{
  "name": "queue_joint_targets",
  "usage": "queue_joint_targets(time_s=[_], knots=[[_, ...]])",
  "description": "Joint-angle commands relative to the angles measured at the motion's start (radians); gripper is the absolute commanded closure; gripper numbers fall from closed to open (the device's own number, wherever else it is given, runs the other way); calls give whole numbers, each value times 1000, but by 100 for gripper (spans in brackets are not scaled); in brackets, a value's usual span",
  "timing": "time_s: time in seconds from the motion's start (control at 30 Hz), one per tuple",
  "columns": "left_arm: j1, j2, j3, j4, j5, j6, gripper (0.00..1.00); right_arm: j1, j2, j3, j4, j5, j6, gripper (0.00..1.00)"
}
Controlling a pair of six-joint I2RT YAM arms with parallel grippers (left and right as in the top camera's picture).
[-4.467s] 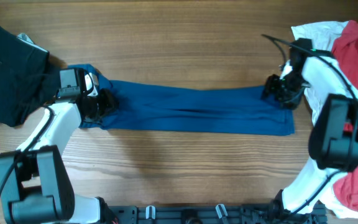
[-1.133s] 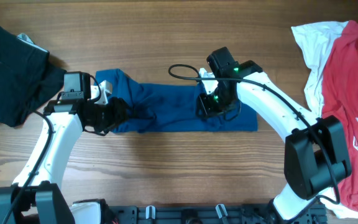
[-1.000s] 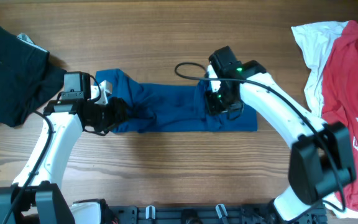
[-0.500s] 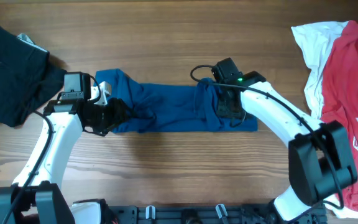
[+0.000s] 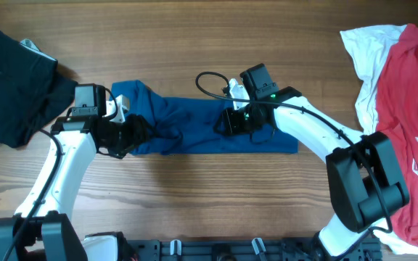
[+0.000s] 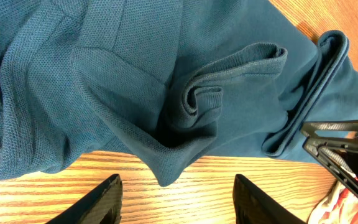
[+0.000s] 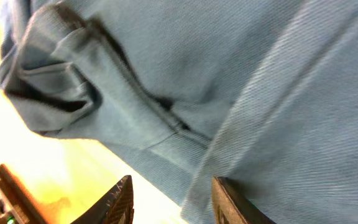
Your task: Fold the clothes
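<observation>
A wooden table (image 5: 209, 43) (warm brown, grain running lengthwise) fills the whole overhead view.

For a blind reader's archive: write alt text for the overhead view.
A blue shirt lies partly folded across a wooden table, the left gripper at its bunched left end and the right gripper over its middle. A black garment sits far left; a white garment and a red shirt lie far right.
</observation>
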Motion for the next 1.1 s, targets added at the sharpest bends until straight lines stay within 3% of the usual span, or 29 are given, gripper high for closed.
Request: queue_joint_targets(time_s=[0.0, 0.23, 0.37, 0.43, 0.5, 0.67, 0.9, 1.07], knots=[[-5, -8, 8, 0, -6, 20, 41, 2, 7, 3, -27, -43, -35, 60], [-4, -8, 8, 38, -91, 21, 35, 2, -217, 16, -203, 312, -15, 60], [-2, -8, 8, 175, -155, 20, 22, 2, -338, 16, -269, 431, 14, 53], [-2, -4, 8, 220, -222, 21, 17, 2, -365, 16, -298, 432, 14, 45], [-2, 11, 8, 233, -254, 25, 16, 2, -365, 16, -314, 431, 15, 43], [-2, 126, 8, 291, -259, 152, 14, 2, -356, 16, -332, 431, 29, 40], [-2, 240, 8, 417, -370, 151, 14, 2, -356, 16, -346, 431, 29, 40], [-2, 324, 8, 443, -365, 151, 14, 2, -356, 16, -345, 431, 55, 39]])
